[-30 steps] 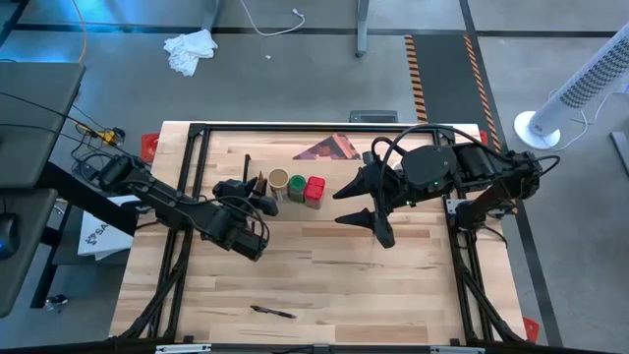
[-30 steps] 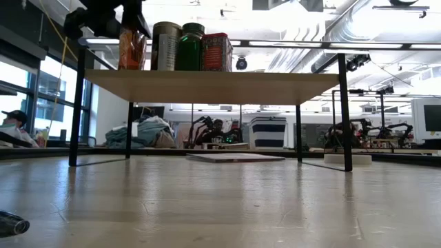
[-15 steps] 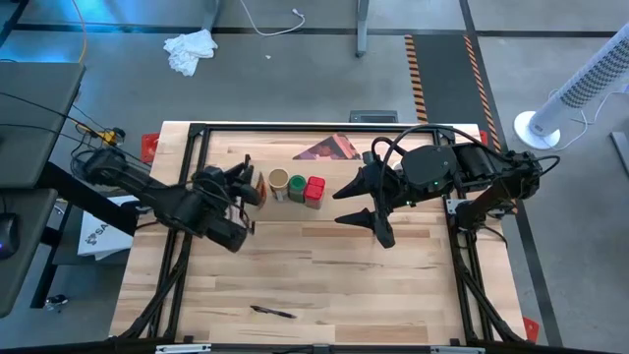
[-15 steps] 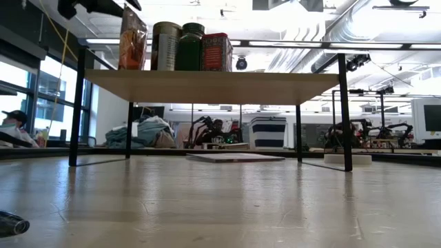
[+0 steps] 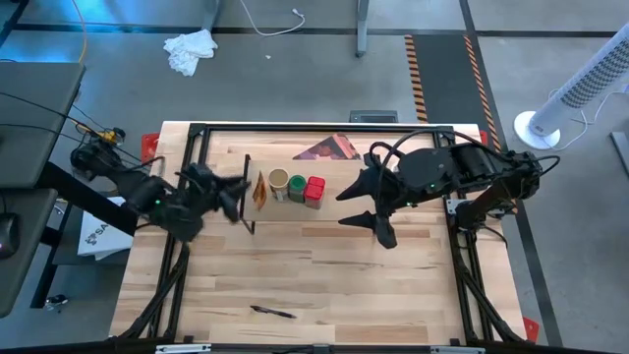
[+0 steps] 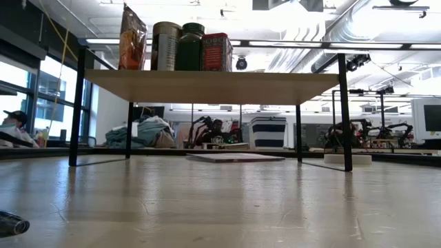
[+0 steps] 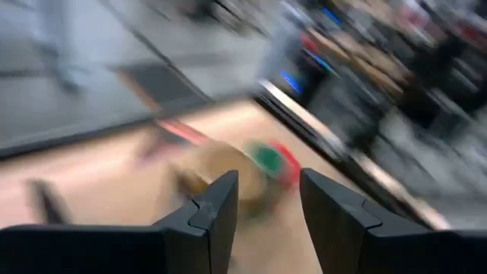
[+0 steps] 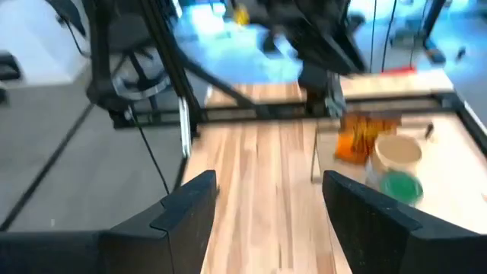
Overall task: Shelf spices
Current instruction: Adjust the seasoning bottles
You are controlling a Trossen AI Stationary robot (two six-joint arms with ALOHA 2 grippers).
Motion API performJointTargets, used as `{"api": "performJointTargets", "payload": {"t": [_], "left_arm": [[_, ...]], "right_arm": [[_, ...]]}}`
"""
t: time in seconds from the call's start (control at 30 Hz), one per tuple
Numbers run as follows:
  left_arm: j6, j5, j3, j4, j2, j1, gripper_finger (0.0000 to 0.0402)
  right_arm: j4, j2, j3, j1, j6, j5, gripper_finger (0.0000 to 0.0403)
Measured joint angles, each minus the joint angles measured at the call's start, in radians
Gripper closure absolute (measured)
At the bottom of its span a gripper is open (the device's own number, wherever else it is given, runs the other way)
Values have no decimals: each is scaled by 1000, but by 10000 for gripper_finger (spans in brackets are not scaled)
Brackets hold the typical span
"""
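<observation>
Four spices stand in a row on the left end of the shelf's (image 6: pixel 213 86) top board: an orange packet (image 6: pixel 132 40) (image 5: pixel 259 190), a tan-topped jar (image 5: pixel 279 183), a green-lidded jar (image 5: pixel 297 186) and a red tin (image 5: pixel 314 189). My left gripper (image 5: pixel 236 197) (image 7: pixel 268 183) hovers left of the packet, open, with nothing between its fingers. My right gripper (image 5: pixel 339 207) (image 8: pixel 270 190) hangs to the right of the row, part open and empty. Neither gripper shows in the low view.
A dark reddish card (image 5: pixel 329 147) lies at the table's far side. A black pen (image 5: pixel 272 312) lies near the front edge. The shelf's thin black legs (image 6: pixel 77 110) stand on the tabletop, and bare wood stretches in front of them.
My left gripper has drawn away from the orange packet toward the table's left edge, rising and turning as it went, and has left the low view. The packet stays standing on the shelf's left end. My right arm has kept still.
</observation>
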Motion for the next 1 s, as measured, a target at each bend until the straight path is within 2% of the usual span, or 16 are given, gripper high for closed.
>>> {"api": "performJointTargets", "payload": {"t": [0.07, 0.17, 0.23, 0.37, 0.4, 0.57, 0.7, 0.87, 1.0], "left_arm": [[105, 109, 0, 78, -23, -29, 263], [156, 143, 0, 154, -50, -75, 263], [171, 123, 0, 160, -63, -108, 263], [177, 22, 0, 169, -75, -169, 263], [188, -5, 0, 183, -78, -183, 263], [287, -86, 0, 278, -92, -232, 263], [407, -92, 0, 371, -97, -246, 263], [514, -93, 0, 439, -98, -263, 264], [522, -92, 0, 438, -98, -275, 264]], "right_arm": [[-58, 0, 0, 5, 3, -3, 173], [-139, 1, 0, 15, 3, 25, 210], [-194, 11, 0, 18, 20, 61, 255], [-297, 66, 0, 10, 82, 102, 374], [-310, 86, 0, 5, 89, 109, 388], [-328, 211, 0, -30, 33, 131, 398], [-351, 297, -2, -104, -47, 124, 401], [-355, 334, -2, -199, -60, 78, 402], [-348, 334, -25, -261, -61, 83, 402]]}}
